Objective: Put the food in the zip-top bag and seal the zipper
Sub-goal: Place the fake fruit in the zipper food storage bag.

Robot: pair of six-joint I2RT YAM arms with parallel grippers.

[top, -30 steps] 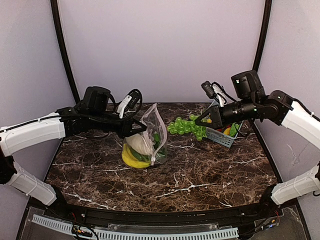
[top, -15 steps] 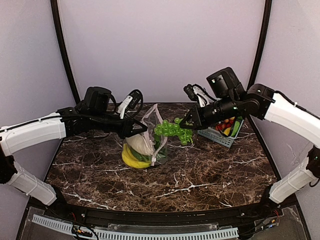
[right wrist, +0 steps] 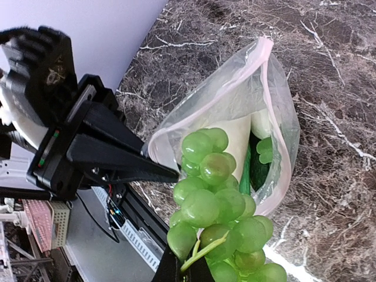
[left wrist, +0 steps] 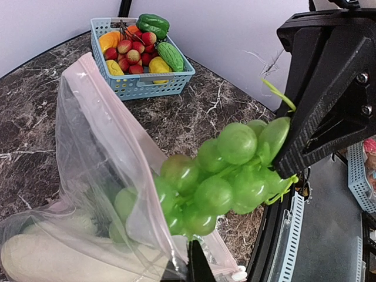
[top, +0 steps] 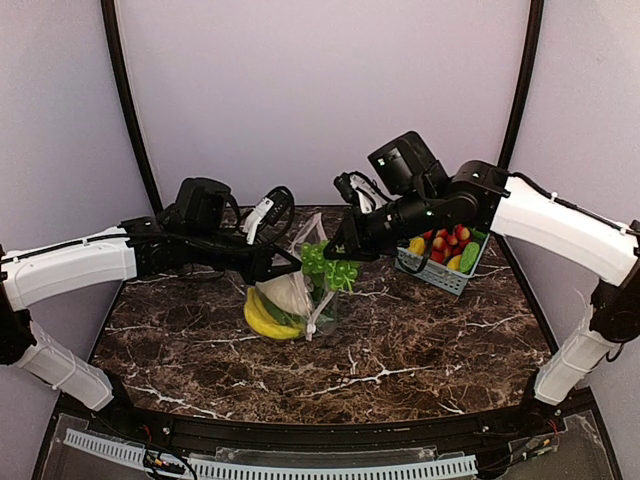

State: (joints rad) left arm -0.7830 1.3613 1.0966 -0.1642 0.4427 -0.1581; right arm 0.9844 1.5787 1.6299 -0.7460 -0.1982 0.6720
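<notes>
Gripping the green grapes (top: 328,268), the right end effector (top: 345,249) is bringing them over from the basket (top: 438,273) to the mouth of the bag (top: 298,296), which the left end effector (top: 291,262) is pinching open, so they are almost inside.

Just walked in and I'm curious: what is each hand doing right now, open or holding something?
Left hand: closed on the rim of the zip-top bag.
Right hand: closed on the green grapes.

It was a robot test booth, like a lab: plain pale walls (top: 320,90) and black poles (top: 127,110) enclosed a marble-patterned table (top: 420,350), with white robot arms (top: 70,265) reaching over it.
</notes>
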